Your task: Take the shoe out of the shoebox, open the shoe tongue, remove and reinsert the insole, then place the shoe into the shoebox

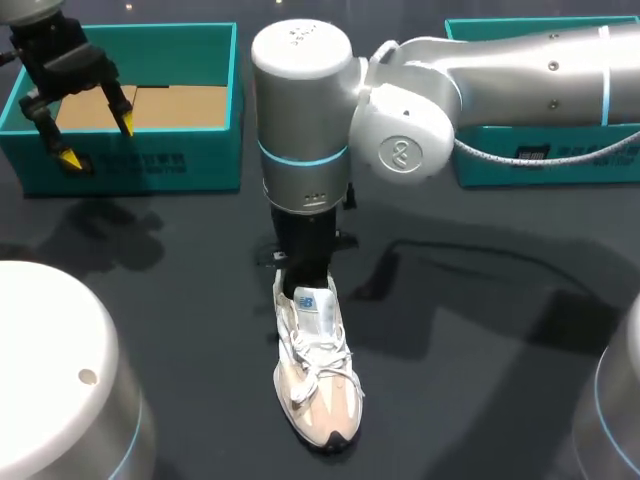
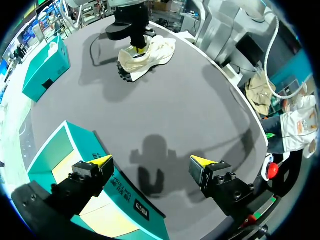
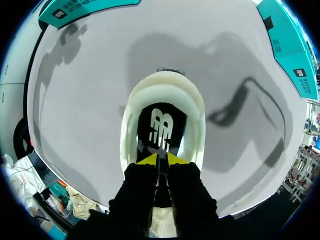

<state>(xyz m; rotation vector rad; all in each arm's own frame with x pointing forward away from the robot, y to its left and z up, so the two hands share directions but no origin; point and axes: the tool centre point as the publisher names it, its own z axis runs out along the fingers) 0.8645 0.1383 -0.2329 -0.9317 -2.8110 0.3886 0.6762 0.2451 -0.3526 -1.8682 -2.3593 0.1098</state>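
Shoe [image 1: 318,390] is out of the box [image 1: 150,160] on the table [image 1: 480,350]; right gripper [image 3: 157,159] pinched shut in its opening, can't tell on what; left gripper [image 1: 98,140] wide open, empty; insole [image 3: 161,125] not out yet.

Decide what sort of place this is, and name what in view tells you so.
Probably a robotics test bench: a dark table, the left gripper hovering over an open teal shoebox, and the right gripper down at the opening of a pale sneaker.
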